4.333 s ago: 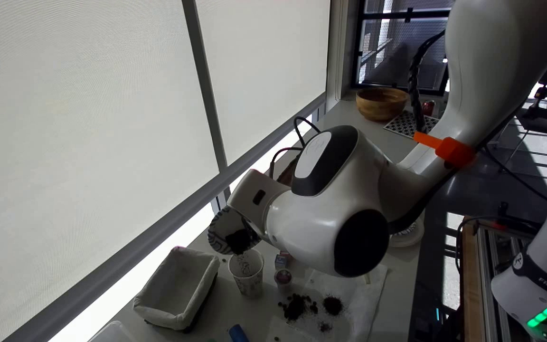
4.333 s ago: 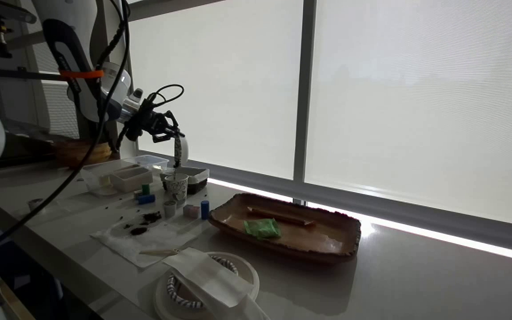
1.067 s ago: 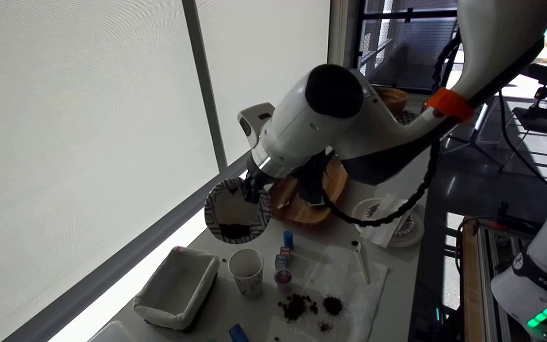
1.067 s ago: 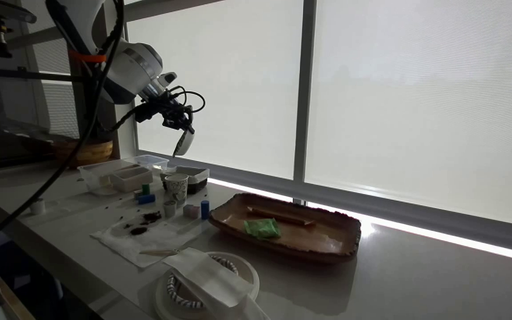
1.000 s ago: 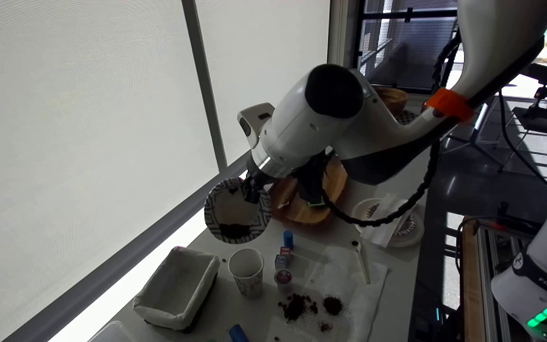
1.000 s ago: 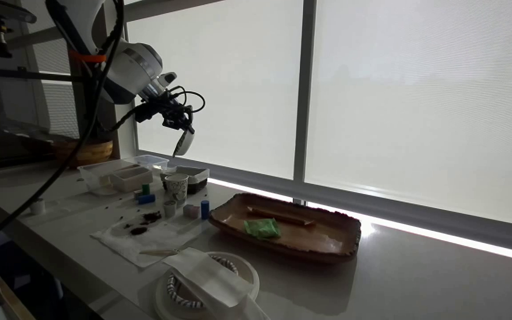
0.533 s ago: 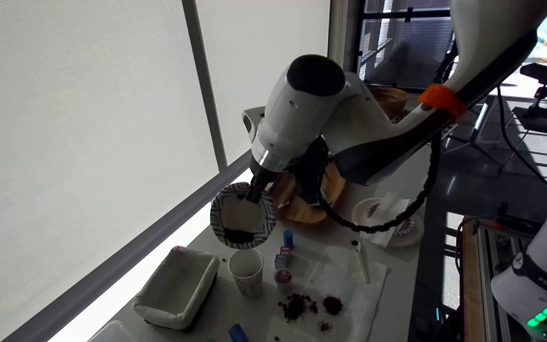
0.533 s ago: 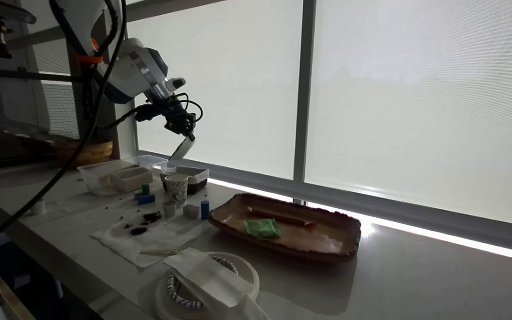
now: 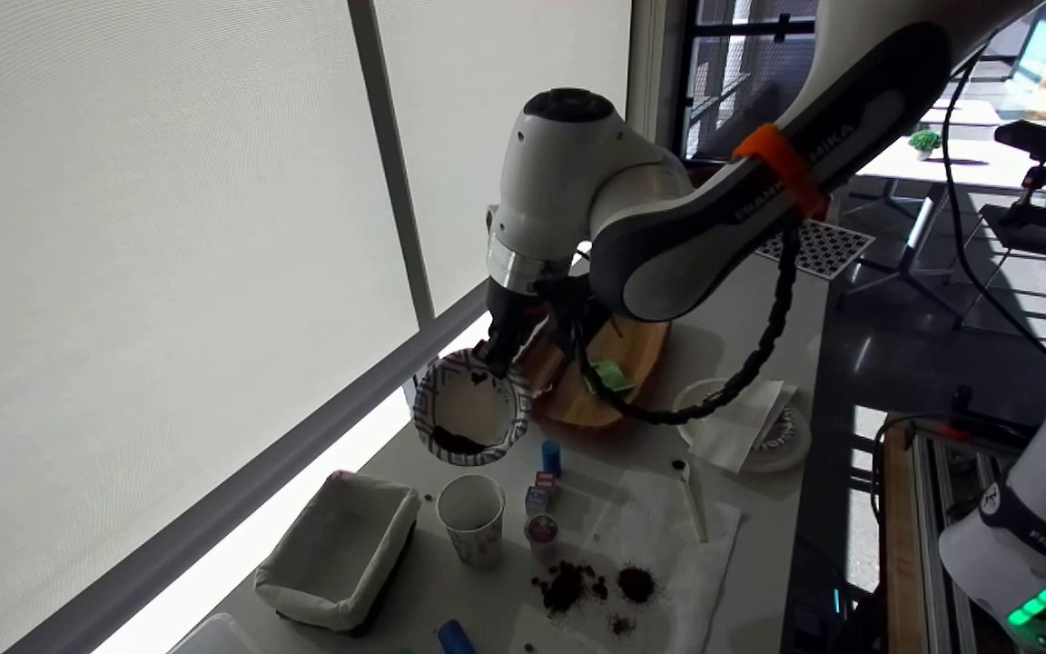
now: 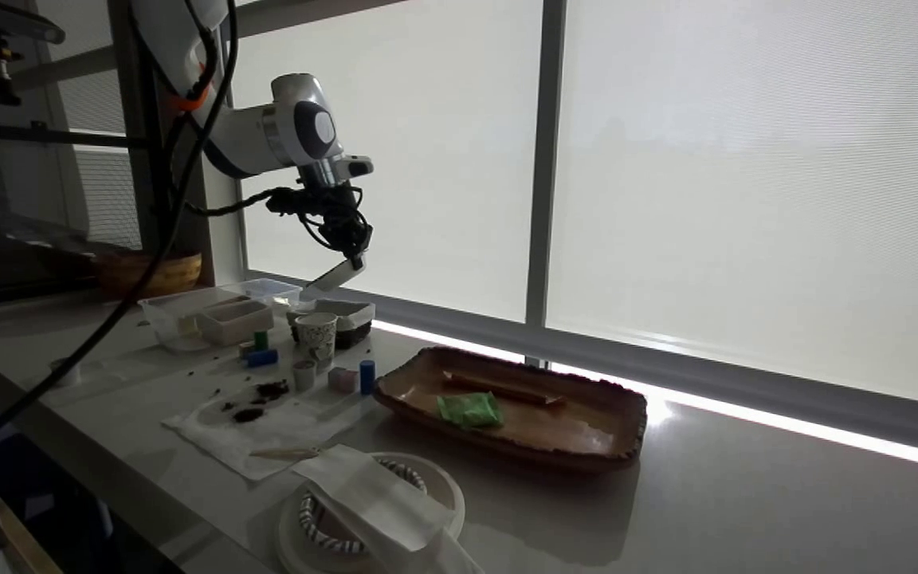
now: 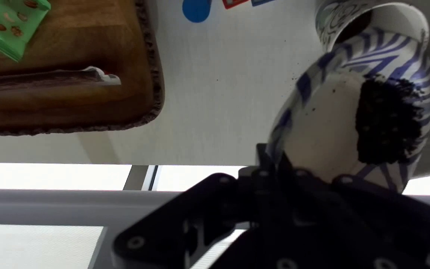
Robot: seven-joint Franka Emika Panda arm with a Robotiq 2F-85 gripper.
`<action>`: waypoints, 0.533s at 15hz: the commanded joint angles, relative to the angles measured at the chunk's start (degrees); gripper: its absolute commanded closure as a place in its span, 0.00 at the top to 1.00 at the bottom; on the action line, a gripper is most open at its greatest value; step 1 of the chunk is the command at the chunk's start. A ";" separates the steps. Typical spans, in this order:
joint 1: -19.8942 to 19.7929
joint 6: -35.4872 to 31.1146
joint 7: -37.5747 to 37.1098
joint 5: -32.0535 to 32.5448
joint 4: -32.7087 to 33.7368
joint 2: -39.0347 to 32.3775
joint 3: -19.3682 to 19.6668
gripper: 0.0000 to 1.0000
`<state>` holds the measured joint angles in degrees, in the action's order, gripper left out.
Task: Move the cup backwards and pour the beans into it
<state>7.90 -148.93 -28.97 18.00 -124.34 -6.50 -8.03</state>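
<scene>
Cup (image 9: pixel 472 536) upright, well inside counter (image 9: pixel 770 527) edge; gripper (image 11: pixel 273 155) pinches bowl (image 11: pixel 321 130) rim

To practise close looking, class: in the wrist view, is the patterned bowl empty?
No, the bowl holds a dark heap of tiny bits toward one side.

Rounded and white, the arm (image 9: pixel 546 173) before us carries black panels (image 9: pixel 909 68) and a silver wrist ring (image 9: pixel 523 271). On it we read "FRANK" and "MIKA" either side of an orange band (image 9: pixel 782 168), and "FRANKA" above green lights (image 9: pixel 1036 607) on the base (image 9: pixel 1013 563). We also see a braided black cable (image 9: pixel 784 295) and pale round screws (image 11: pixel 136 243) dotting the black gripper (image 11: pixel 273 157).
</scene>
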 commanded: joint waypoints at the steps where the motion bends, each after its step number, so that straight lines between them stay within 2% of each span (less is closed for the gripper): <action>1: -0.29 -1.15 1.81 -5.41 1.98 -2.52 2.06 0.01; 8: -0.52 -1.96 4.59 -14.49 6.14 -9.14 3.68 0.01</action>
<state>7.31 -149.57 -25.76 7.44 -120.39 -12.07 -4.87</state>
